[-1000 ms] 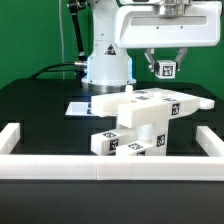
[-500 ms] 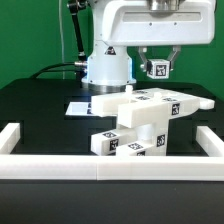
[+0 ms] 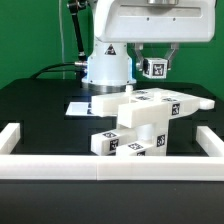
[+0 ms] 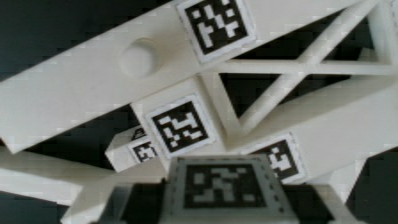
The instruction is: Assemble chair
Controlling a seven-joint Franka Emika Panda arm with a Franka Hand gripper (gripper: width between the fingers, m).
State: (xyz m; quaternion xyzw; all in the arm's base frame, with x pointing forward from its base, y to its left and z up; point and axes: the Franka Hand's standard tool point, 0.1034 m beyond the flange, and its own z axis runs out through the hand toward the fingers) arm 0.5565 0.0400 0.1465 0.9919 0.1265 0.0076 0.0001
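The partly built chair (image 3: 146,121) stands in the middle of the black table, a stack of white tagged slabs, bars and cubes. My gripper (image 3: 156,62) hangs above the middle of its top, apart from it, shut on a small white tagged chair part (image 3: 156,69). In the wrist view the held part (image 4: 222,180) sits between the dark fingers (image 4: 146,198), with its tag facing the camera. The gripper (image 4: 222,197) looks down on the chair's tagged slab and crossing bars (image 4: 160,70).
A long plain white border rail (image 3: 110,164) runs along the front, with short ends at both sides. The marker board (image 3: 78,107) lies flat behind the chair on the exterior view's left. The arm's white base (image 3: 107,66) stands at the back.
My gripper has moved a little toward the exterior view's left with the small tagged part still held. The chair has not moved.
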